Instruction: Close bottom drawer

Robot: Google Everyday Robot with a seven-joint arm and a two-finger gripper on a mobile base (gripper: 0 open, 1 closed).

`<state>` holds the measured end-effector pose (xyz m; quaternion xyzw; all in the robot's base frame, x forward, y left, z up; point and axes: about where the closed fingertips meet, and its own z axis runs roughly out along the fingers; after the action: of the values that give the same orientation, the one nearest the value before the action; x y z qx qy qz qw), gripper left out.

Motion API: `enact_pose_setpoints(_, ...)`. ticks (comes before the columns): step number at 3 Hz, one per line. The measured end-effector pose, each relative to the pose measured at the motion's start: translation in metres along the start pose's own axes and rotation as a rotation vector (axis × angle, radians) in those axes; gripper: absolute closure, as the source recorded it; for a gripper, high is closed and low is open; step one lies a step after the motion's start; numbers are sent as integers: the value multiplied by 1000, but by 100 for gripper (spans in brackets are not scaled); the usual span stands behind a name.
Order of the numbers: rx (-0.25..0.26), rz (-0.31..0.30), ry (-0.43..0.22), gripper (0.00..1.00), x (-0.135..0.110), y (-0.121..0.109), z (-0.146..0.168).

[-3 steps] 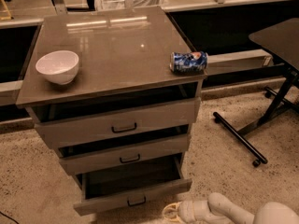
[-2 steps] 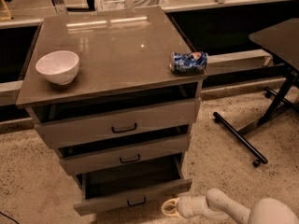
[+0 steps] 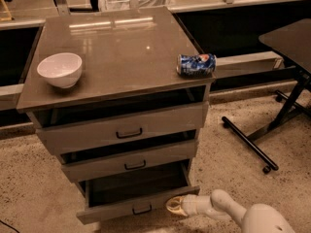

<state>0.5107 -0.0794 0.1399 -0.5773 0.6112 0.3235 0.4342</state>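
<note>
Cream-tipped gripper [image 3: 176, 206] sat at the right end of the grey-brown metal bottom drawer [image 3: 112, 212], lowest in the grey three-drawer cabinet [image 3: 126, 52], seemingly touching its front panel. Whether the gripper was apart or together could not be told. That drawer stood pulled well out of the cabinet, so closing seemed barely begun.

No word, number or sign can be read anywhere. The only printed thing is a can [image 3: 196, 64] lying on its side at the right front edge of the desk [image 3: 121, 47]; its blue wrap bears red and white marks, too blurred to read as a brand. The gripper [image 3: 174, 206] is low in front of the desk, at the right end of the bottom drawer [image 3: 121, 210], and bears no marking.
</note>
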Motion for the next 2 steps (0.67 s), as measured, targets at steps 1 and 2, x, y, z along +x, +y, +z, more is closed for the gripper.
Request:
enact_pose_setpoints(1, 16, 8, -10, 50, 8, -9, 9)
enact_pose_setpoints(2, 25, -9, -22, 27, 9, -12, 19)
